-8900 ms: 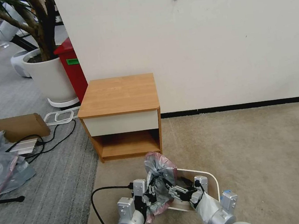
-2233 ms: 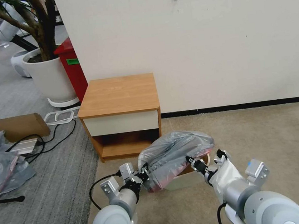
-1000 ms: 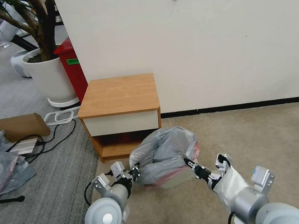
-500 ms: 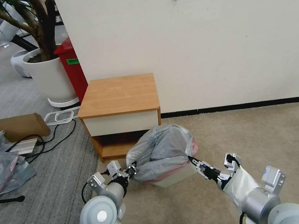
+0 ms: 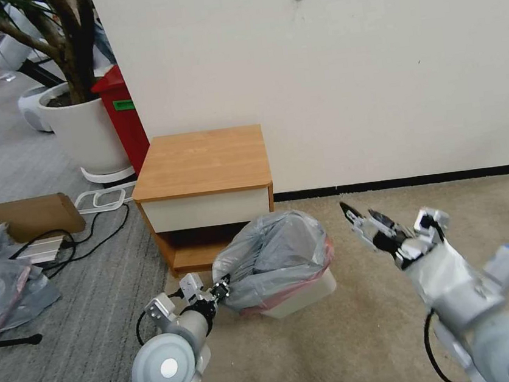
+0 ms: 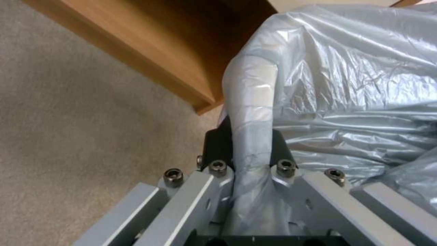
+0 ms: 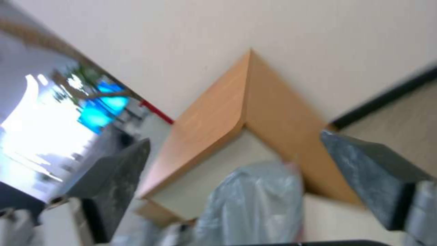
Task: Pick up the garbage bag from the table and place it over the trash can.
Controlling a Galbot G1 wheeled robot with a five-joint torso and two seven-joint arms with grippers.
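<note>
Fingers (image 5: 222, 290) on my left gripper (image 5: 217, 292) are clamped on a fold of the garbage bag (image 5: 274, 256), low at the left side of the trash can (image 5: 303, 296). From the head view I see the grey plastic ballooning over the can's mouth, its pink-red rim draped along the front and right edge, with the cream wall of the can showing below. The can sits on the beige carpet just in front of the worktop (image 5: 202, 160), close to its low shelf. My right gripper (image 5: 363, 218) is up in the air to the right of the bag, clear of it, its two fingers spread apart and holding nothing. Off to the left I see a white plant pot (image 5: 85, 133), a red bin (image 5: 123, 117) and a piece of cardboard (image 5: 37, 216) on the grey carpet.

Over to the left wrist view: a twisted strip of the garbage bag (image 6: 341, 85) runs straight between the dark fingers (image 6: 217, 147), pinched tight, and the rest of the plastic billows beyond. The wooden edge of the worktop (image 6: 150, 58) passes just beside it, over carpet.

Right wrist view now: both fingers (image 7: 118, 184) frame the shot, wide apart with nothing between them. Beyond them I see the worktop (image 7: 218, 119) corner against the white wall, and the garbage bag (image 7: 255, 201) below it, blurred.
</note>
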